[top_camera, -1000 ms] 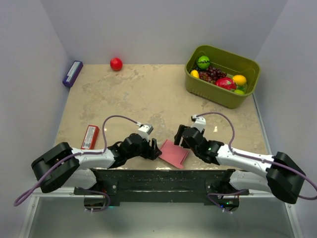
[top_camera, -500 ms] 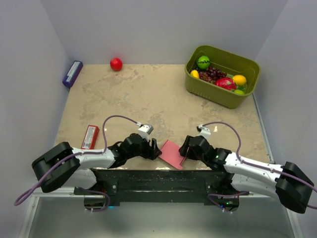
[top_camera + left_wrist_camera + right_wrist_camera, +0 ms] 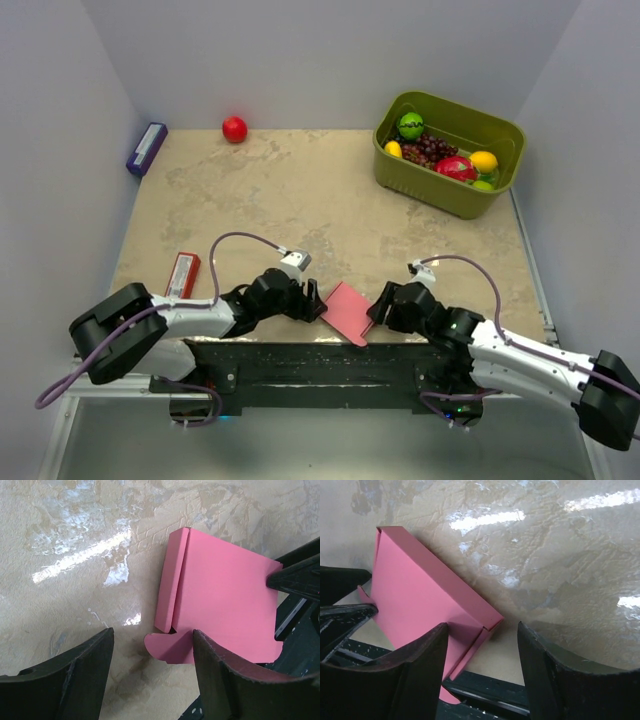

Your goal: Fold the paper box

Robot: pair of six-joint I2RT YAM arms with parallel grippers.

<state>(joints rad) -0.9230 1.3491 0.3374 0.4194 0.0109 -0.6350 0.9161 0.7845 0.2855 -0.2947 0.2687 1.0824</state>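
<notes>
1. While both arms reach low over the near edge of the table (image 3: 300, 200), we see the left gripper (image 3: 152, 642) with its jaws spread wide and clamped on nothing. A rounded tab of the paper box (image 3: 220, 600) pokes into the gap, and one finger (image 3: 225, 675) overlaps the sheet's near edge.
2. We see the right gripper (image 3: 482, 630) also open and holding nothing. The box's opposite corner, with a narrow side flap, sits between its fingers.
3. We find the pink box lying mostly flat between the two grippers. Its near corner reaches over the dark rail (image 3: 330, 362) that carries the arm bases. One long flap along its far-left side is already creased over.
4. We judge that the grippers flank the box from opposite sides so that one can steady the sheet while the other works a flap. The open jaws around the tab and the corner look like preparation for a pinch, not a grip.
5. We cannot tell whether any finger actually touches the card. The fingers hide the box's near edge, and from above the grippers crowd it so that its creases are hard to read. The right arm's outer joint is cut off at the frame edge.
6. Well apart from the box, we note a red packet (image 3: 182, 275), a red ball (image 3: 234, 129), a purple box (image 3: 146, 148) and a green basket (image 3: 440, 195) of fruit.
</notes>
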